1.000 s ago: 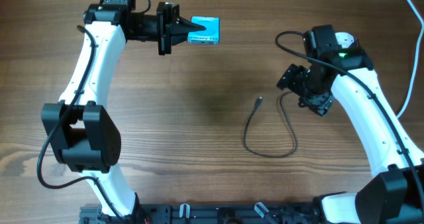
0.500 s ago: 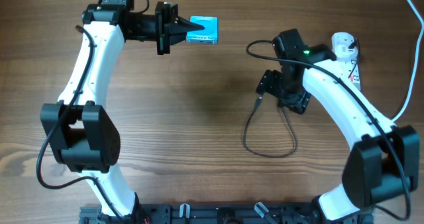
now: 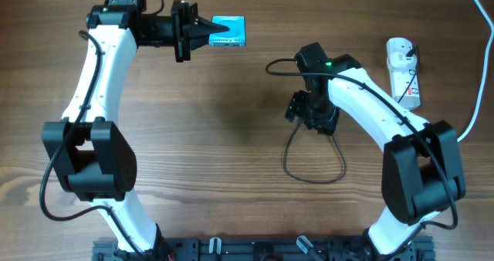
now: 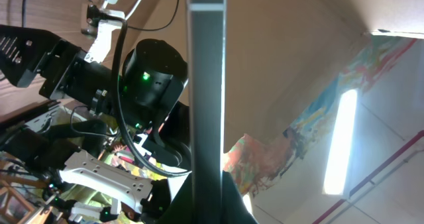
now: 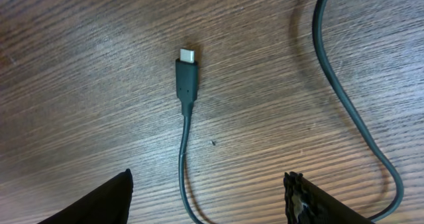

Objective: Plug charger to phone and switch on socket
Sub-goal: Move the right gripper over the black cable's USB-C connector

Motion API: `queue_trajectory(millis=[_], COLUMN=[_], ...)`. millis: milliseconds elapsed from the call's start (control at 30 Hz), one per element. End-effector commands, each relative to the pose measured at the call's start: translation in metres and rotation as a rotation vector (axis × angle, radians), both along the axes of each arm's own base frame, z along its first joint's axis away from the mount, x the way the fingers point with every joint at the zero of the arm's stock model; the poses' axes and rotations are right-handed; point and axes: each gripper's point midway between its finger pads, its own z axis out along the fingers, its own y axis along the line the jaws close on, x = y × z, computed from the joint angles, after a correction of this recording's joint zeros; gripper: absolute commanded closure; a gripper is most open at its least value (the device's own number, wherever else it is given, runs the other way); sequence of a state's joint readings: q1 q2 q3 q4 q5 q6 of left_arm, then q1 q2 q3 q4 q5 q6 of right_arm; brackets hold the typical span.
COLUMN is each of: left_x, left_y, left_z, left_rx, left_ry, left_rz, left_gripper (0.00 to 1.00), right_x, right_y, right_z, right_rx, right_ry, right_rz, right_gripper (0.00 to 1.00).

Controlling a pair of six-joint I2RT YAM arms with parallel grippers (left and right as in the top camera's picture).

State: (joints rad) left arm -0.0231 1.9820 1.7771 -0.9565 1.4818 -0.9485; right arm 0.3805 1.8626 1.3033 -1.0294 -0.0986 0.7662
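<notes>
My left gripper (image 3: 202,31) is shut on the phone (image 3: 229,31), a cyan-screened handset held above the table at the back left. In the left wrist view the phone (image 4: 207,85) shows edge-on as a dark upright bar between my fingers (image 4: 218,201). The charger cable (image 3: 286,162) lies in a black loop at mid-table. My right gripper (image 3: 303,111) hovers open over its end. In the right wrist view the connector tip (image 5: 187,68) lies flat on the wood just ahead of my open fingers (image 5: 209,191), untouched. The white socket (image 3: 403,62) lies at the back right.
A white cord (image 3: 482,68) runs down the right edge of the table from the back corner. A black rail (image 3: 255,249) lines the front edge. A second stretch of dark cable (image 5: 344,98) curves past on the right in the right wrist view.
My right arm has swung left from beside the socket to above the charger's connector end. My left arm has shifted slightly left and back with the phone still held.
</notes>
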Motion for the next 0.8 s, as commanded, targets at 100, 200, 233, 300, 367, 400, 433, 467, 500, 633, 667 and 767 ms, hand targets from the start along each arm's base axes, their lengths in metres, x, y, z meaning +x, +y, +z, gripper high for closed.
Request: queue_trajectory(millis=[100, 200, 233, 300, 367, 400, 433, 467, 500, 633, 667, 767], left_x=[0.000, 0.002, 0.002, 0.002, 0.002, 0.002, 0.002, 0.002, 0.002, 0.002, 0.002, 0.002], left_y=[0.014, 0.017, 0.018, 0.018, 0.018, 0.018, 0.018, 0.018, 0.018, 0.018, 0.018, 0.018], left_z=[0.015, 0.015, 0.015, 0.015, 0.015, 0.015, 0.015, 0.015, 0.015, 0.015, 0.015, 0.015], left_rx=[-0.026, -0.026, -0.026, -0.026, -0.026, -0.026, -0.026, -0.026, -0.026, -0.026, -0.026, -0.026], left_ry=[-0.029, -0.029, -0.029, -0.029, -0.029, -0.029, -0.029, -0.029, -0.029, -0.029, -0.029, -0.029], left_rz=[0.023, 0.031, 0.032, 0.032, 0.032, 0.032, 0.032, 0.032, 0.032, 0.032, 0.032, 0.032], left_gripper=[0.96, 0.96, 0.96, 0.96, 0.96, 0.96, 0.96, 0.96, 0.96, 0.96, 0.96, 0.96], right_x=[0.005, 0.007, 0.008, 0.009, 0.009, 0.009, 0.009, 0.009, 0.010, 0.011, 0.011, 0.010], right_y=[-0.004, -0.004, -0.003, -0.003, -0.002, -0.003, -0.003, -0.003, -0.002, -0.002, -0.002, -0.002], right_z=[-0.007, -0.007, -0.007, -0.007, -0.007, -0.007, -0.007, -0.007, -0.007, -0.007, -0.008, -0.012], right_rx=[-0.036, -0.033, -0.032, -0.029, -0.028, -0.029, -0.029, -0.028, -0.028, -0.026, -0.027, -0.031], right_ry=[-0.013, -0.021, -0.024, -0.028, -0.030, -0.031, -0.031, -0.031, -0.031, -0.038, -0.036, -0.024], right_rz=[-0.019, -0.018, -0.019, -0.019, -0.020, -0.019, -0.019, -0.020, -0.021, -0.020, -0.024, -0.027], right_gripper=[0.25, 0.25, 0.25, 0.25, 0.27, 0.28, 0.32, 0.37, 0.40, 0.43, 0.43, 0.44])
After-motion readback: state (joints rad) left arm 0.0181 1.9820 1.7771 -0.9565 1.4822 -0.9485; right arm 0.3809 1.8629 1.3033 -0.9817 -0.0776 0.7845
